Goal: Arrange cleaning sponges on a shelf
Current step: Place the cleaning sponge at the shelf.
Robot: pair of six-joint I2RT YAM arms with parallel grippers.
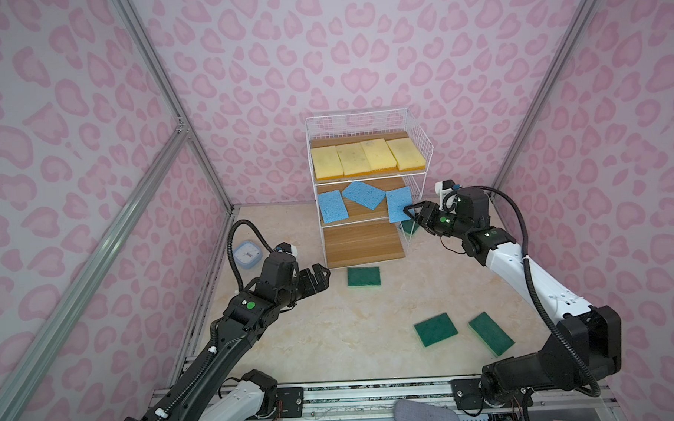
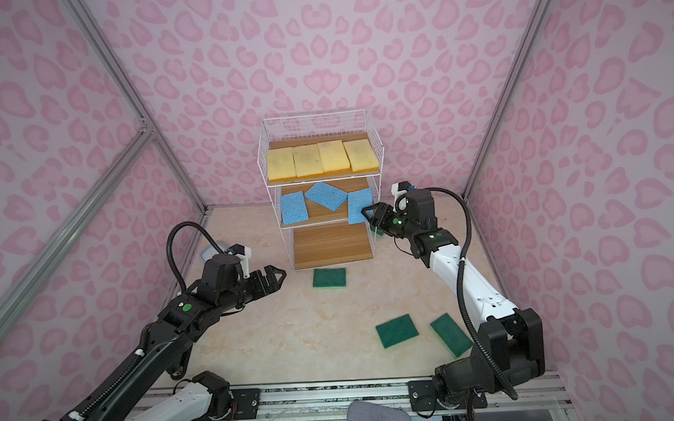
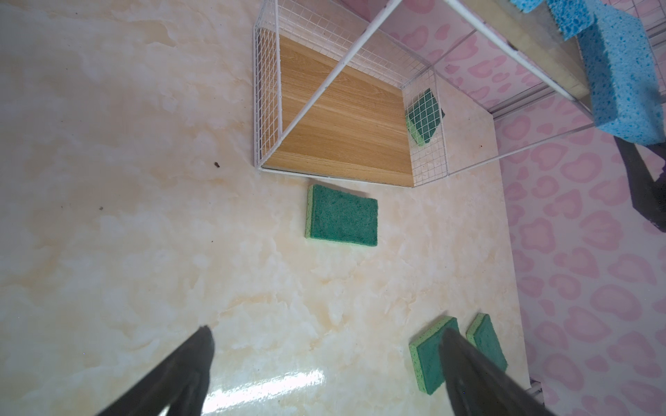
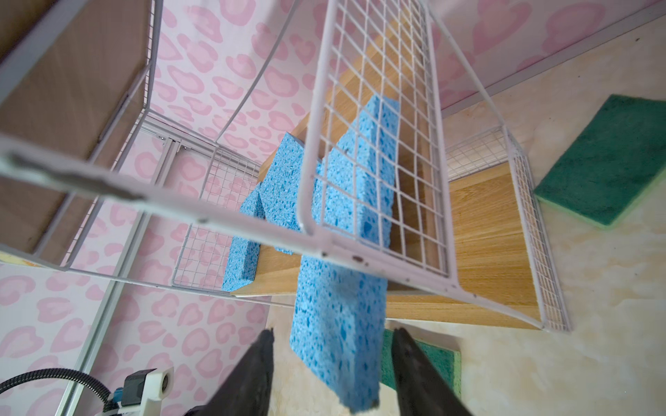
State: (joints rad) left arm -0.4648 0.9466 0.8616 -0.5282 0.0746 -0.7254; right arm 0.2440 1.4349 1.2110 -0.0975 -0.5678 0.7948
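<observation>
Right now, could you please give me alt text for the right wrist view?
A light-blue sponge overhangs the front of the middle tier of the shelf, between the open fingers of the right tool. Two more blue sponges sit behind it; green sponges lie on the tabletop.

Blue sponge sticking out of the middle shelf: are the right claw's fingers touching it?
Apart. The right wrist view shows the blue sponge between the right gripper's open fingers, with a clear gap on each side.

Four sponges [image 1: 367, 156] are lined on the shelf's [image 1: 357, 122] top board, three sponges [image 1: 364, 195] on the middle, the rightmost [image 1: 399, 203] seemingly overhanging. On the surface [image 1: 313, 335], one sponge [image 1: 363, 276] is left before the shelf, two others [image 1: 436, 329] near the right edge.
</observation>
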